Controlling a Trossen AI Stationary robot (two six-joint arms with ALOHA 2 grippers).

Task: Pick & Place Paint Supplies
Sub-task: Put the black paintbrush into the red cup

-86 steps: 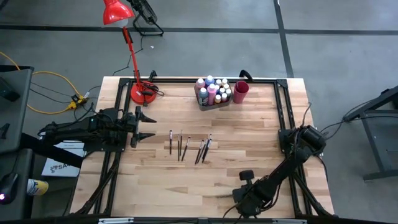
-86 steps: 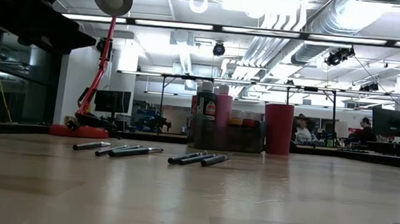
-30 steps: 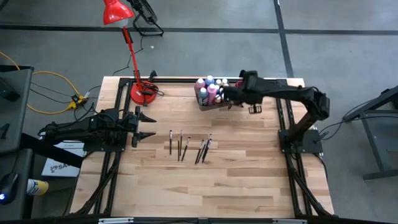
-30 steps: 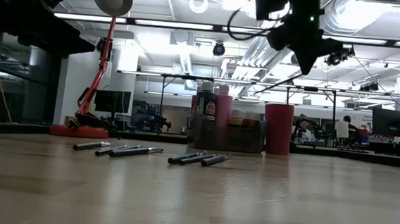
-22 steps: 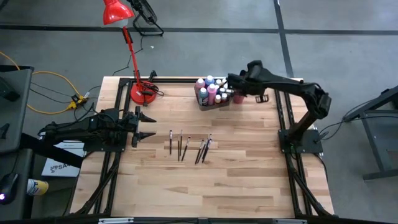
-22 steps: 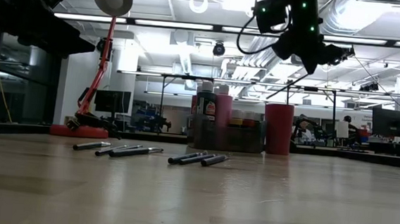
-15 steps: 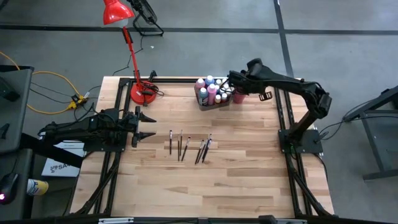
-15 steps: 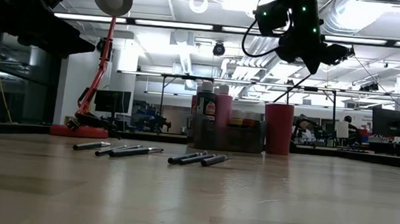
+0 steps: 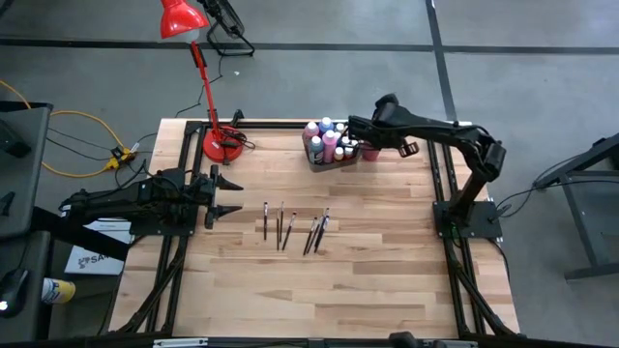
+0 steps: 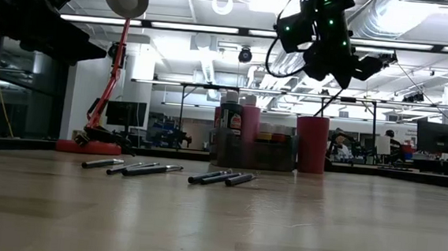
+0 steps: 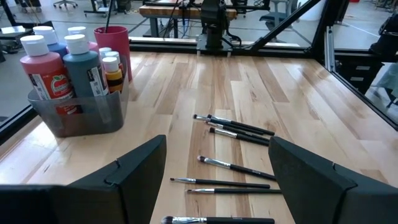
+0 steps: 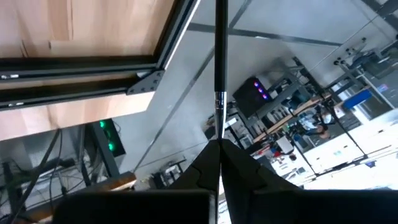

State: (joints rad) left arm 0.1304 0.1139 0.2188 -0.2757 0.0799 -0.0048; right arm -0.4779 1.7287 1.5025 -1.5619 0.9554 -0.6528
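Note:
My right gripper [image 9: 359,130] hangs high over the far right of the table, above the red cup [image 10: 312,143], and is shut on a thin dark paintbrush [image 12: 219,56]. A dark handle [image 11: 107,15] sticks up out of the cup. Beside the cup stands the grey bin [image 9: 329,155] holding several paint bottles [image 11: 59,65]. Several more brushes [image 9: 290,227] lie flat on the wood in the middle of the table. At the table's left edge my left gripper [image 9: 230,196] waits open, pointing at those brushes [image 11: 239,130]. My right gripper pinches the paintbrush between its two shut fingers [image 12: 239,171], close below the silver ferrule [image 12: 218,102]. The dark handle runs straight on past the fingertips, in line with them. The brush is lifted clear of the table, slanting down from the gripper.
A red desk lamp [image 9: 221,145] stands at the far left corner, its shade [image 9: 181,17] beyond the table. Black frame rails [image 9: 440,169] run along the table's left, right and far sides. Bare wood [image 9: 319,290] stretches from the brushes to the near edge.
My right gripper, still shut on the brush, has gone a long way toward the table's far edge over the red cup, rising well up, and its wrist has rolled. The bin, the cup and the brushes on the table have kept still.

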